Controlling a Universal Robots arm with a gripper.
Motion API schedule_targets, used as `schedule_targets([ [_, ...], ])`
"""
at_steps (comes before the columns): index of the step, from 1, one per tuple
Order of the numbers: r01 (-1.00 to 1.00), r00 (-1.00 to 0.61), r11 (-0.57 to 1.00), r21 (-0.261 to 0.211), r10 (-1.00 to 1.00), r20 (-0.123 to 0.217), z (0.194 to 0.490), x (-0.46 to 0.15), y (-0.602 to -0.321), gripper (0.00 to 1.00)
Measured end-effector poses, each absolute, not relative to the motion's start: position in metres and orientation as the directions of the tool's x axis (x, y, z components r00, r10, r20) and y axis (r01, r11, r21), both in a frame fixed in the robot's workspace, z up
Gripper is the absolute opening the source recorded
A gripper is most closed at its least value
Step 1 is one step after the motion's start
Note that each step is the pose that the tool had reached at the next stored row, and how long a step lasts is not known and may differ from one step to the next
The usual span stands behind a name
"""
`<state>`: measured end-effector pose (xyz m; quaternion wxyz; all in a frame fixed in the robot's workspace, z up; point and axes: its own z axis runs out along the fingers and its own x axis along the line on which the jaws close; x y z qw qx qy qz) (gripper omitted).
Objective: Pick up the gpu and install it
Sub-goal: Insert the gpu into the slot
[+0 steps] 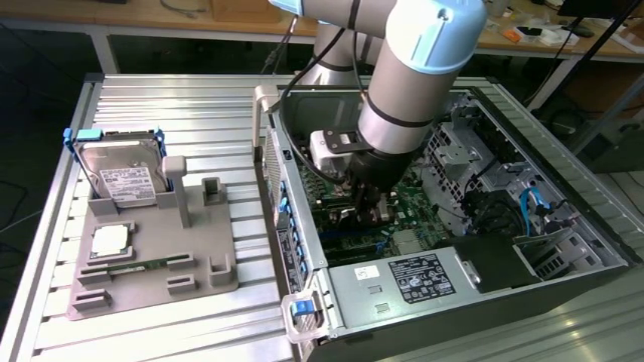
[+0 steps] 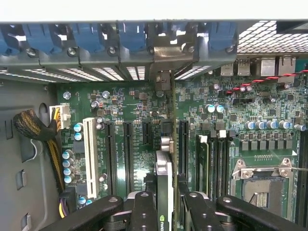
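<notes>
On the exterior view's left, on the slatted metal table [image 1: 181, 105]: a grey tray [image 1: 201, 241] with a hard drive [image 1: 123, 181] leaning in a stand, a square chip [image 1: 108, 240] lying flat in front of it, and a green memory stick [image 1: 151, 265] lying nearer the tray's front edge. Just beside the tray, toward the exterior view's right: an open computer case [image 1: 523, 309], circuit board [image 1: 408, 192] exposed. Down into the case from above: the grey arm [image 1: 412, 68], with the gripper [image 1: 369, 210] low over the board, close to the case's rear wall [image 1: 270, 121].

Seen from the wrist, in order: a bundle of cables [image 2: 31, 127] at the edge of the circuit board, a white slot [image 2: 89, 151], two long black slots [image 2: 111, 154]. Then the gpu [image 2: 164, 185], edge-on as a narrow dark strip, standing upright over the board, in line with a slot, silver bracket [image 2: 163, 77] end up against the rear wall under the blue clips [image 2: 86, 36]. Closed on the gpu: black fingers [image 2: 143, 211] pressed to each face of the card, jaws only as far apart as the card between them. Cannot tell whether seated in the slot or hovering just above. Past the card: more black slots [image 2: 214, 159] and the processor socket [image 2: 262, 180].
</notes>
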<state>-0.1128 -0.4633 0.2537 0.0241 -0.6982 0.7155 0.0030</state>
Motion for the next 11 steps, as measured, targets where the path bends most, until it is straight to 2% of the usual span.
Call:
schedule_targets([
  [11, -0.999, -0.024, 0.025, -0.030, -0.999, -0.040, 0.2578, -0.1130, -0.4632, 0.27],
])
